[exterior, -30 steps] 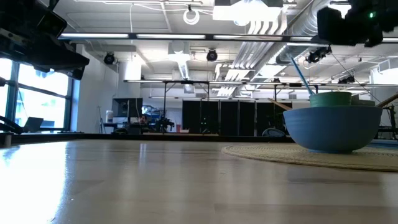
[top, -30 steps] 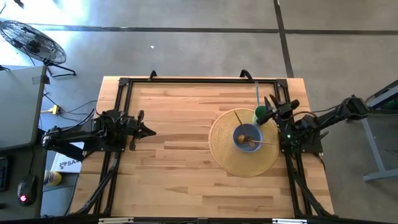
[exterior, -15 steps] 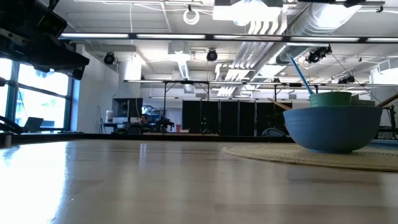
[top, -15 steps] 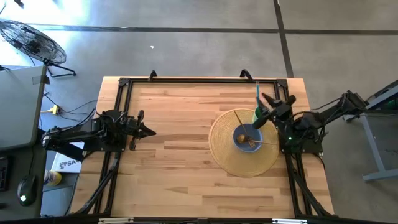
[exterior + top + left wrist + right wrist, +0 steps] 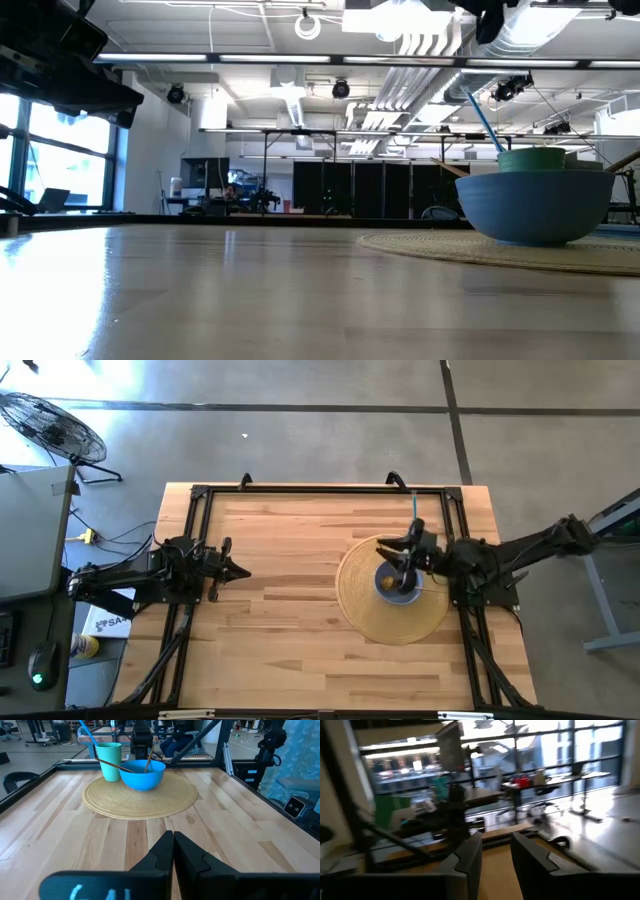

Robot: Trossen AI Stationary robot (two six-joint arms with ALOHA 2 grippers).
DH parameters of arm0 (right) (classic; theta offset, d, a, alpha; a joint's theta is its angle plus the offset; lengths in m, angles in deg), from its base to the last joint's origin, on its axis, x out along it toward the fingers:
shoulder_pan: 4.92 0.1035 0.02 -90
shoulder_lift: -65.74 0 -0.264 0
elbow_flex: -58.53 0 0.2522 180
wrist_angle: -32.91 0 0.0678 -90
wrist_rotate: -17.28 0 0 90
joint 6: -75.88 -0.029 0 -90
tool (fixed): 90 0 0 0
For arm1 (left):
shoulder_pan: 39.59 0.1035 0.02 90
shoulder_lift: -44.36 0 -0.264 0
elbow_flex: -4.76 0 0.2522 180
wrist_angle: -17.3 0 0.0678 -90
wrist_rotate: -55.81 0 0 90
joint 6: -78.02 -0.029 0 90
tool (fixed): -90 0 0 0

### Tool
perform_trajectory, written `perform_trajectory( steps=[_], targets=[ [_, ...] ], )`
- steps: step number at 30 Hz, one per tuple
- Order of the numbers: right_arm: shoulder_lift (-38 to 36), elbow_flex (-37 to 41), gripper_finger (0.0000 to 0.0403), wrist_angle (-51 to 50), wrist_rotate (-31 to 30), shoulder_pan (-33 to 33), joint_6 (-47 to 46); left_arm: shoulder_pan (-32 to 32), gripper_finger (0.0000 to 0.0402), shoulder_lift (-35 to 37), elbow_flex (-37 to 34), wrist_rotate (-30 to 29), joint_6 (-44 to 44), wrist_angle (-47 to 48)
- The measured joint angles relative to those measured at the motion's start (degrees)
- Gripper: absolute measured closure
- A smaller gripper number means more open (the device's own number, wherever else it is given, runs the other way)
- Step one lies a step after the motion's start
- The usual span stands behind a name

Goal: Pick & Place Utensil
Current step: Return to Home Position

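Note:
A blue bowl (image 5: 398,586) stands on a round woven mat (image 5: 385,615) on the table's right half. Wooden utensils (image 5: 149,759) lean inside it against its rim. A green cup (image 5: 109,761) with a blue straw (image 5: 414,510) stands on the mat just behind the bowl. My right gripper (image 5: 401,558) hangs open above the bowl's far side, touching nothing; its fingers (image 5: 470,855) point toward the table's left. The low view shows the bowl (image 5: 535,205) and the cup (image 5: 530,157), with the right gripper (image 5: 490,15) high above them. My left gripper (image 5: 236,570) waits shut at the left side.
A black frame (image 5: 300,491) runs along the table's far edge and down both sides. Bare wood (image 5: 290,600) lies between the left gripper and the mat. A fan (image 5: 55,425) and a grey desk (image 5: 30,530) stand off the table's left.
My right gripper has swung from beside the cup, near the table's right edge, toward the left until it is over the bowl. It has turned so that its fingers now point toward the table's left. Bowl, cup and utensils have stayed put.

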Motion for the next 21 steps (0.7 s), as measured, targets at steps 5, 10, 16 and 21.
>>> perform_trajectory(
  steps=[5, 10, 16, 21],
  targets=[
    [-4.16, 0.02, 0.0327, -3.30, 19.32, -6.71, -3.60, 0.00, 0.0392, -0.01, -0.01, -0.01, 0.00, 0.00],
    [-10.74, 0.02, 0.0354, -10.65, 16.23, -7.28, 3.01, 0.00, 0.0392, 0.00, -0.01, 0.01, 0.01, 0.02],
    [-17.63, 0.04, 0.0386, -21.28, 17.79, -6.19, 2.84, 0.00, 0.0392, 0.00, -0.01, 0.00, 0.00, 0.02],
    [-20.38, 1.70, 0.0400, -22.71, 20.85, -6.15, 0.56, 0.00, 0.0392, 0.00, 0.01, 0.01, -0.01, 0.00]
  ],
)
